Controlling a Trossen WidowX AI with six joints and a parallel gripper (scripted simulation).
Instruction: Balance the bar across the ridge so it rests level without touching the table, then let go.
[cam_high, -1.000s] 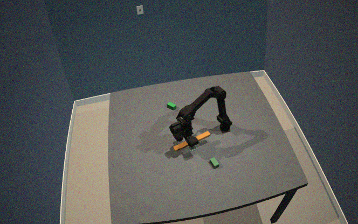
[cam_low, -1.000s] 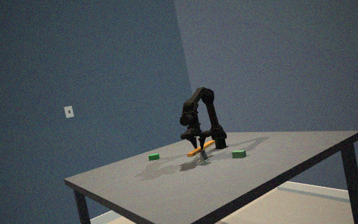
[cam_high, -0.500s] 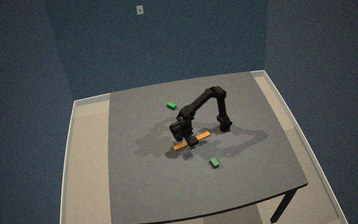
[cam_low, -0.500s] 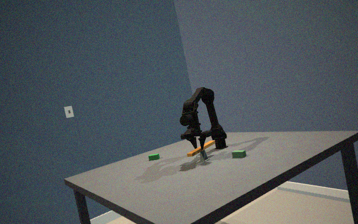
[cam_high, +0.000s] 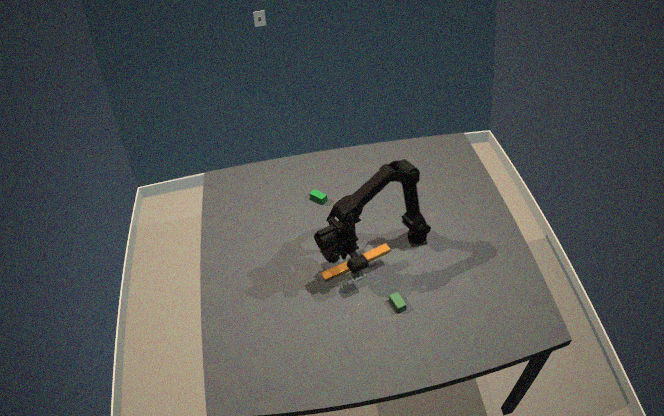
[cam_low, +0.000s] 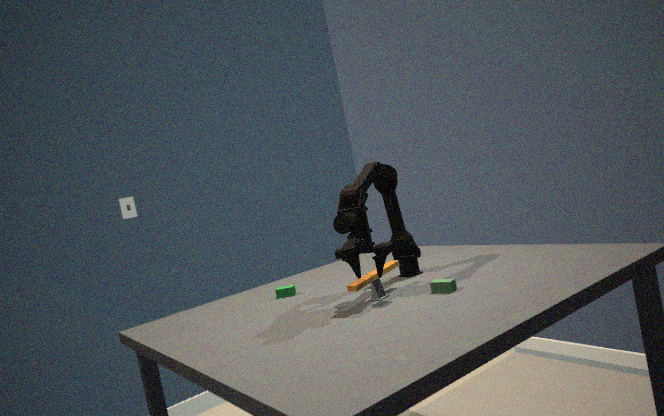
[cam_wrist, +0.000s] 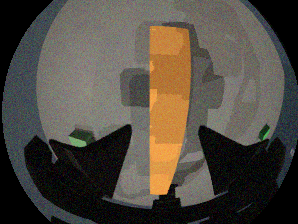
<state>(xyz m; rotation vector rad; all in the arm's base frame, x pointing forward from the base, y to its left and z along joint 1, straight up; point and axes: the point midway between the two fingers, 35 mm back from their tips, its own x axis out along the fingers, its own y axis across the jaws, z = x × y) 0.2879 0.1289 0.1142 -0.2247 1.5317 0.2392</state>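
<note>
The orange bar (cam_high: 378, 252) (cam_low: 355, 286) (cam_wrist: 170, 75) lies across the top of the small grey ridge (cam_high: 356, 276) (cam_low: 378, 290). Both bar ends are clear of the table, and the bar looks about level. The ridge is mostly hidden under the bar and the gripper. My gripper (cam_high: 351, 261) (cam_low: 370, 276) (cam_wrist: 166, 129) is open, pointing down, with one finger on each side of the bar near its middle. The wrist view shows a gap between the bar and each finger.
A bright green block (cam_high: 318, 196) (cam_low: 285, 291) (cam_wrist: 264, 133) and a paler green block (cam_high: 397, 302) (cam_low: 443, 286) (cam_wrist: 79, 139) lie on the grey table (cam_high: 280, 350) (cam_low: 320, 365), on opposite sides of the bar. The arm's base (cam_high: 418, 236) (cam_low: 409, 266) stands beyond one bar end.
</note>
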